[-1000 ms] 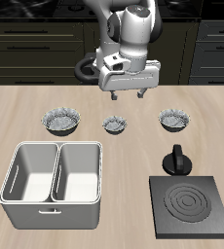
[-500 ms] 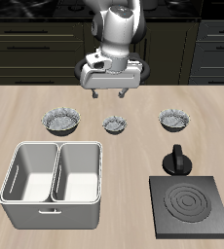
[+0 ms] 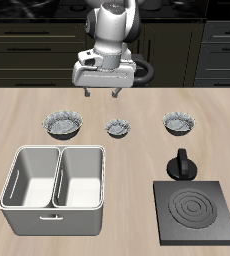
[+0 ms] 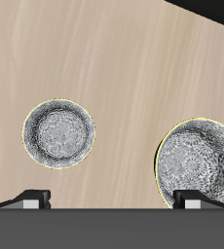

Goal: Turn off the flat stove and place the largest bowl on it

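The wrist view cuts off the widest grey speckled bowl with the crinkled rim (image 4: 198,160) at the frame's edge, while the tiny grey bowl (image 4: 59,133) shows whole. The end effector (image 3: 102,93) hangs spread and empty above the worktop's (image 3: 27,108) back edge. That largest bowl (image 3: 63,124) sits below it, a little nearer the front. The flat dark grey square stove (image 3: 194,212) with dark rings lies at a front corner, its black round knob (image 3: 181,163) just behind.
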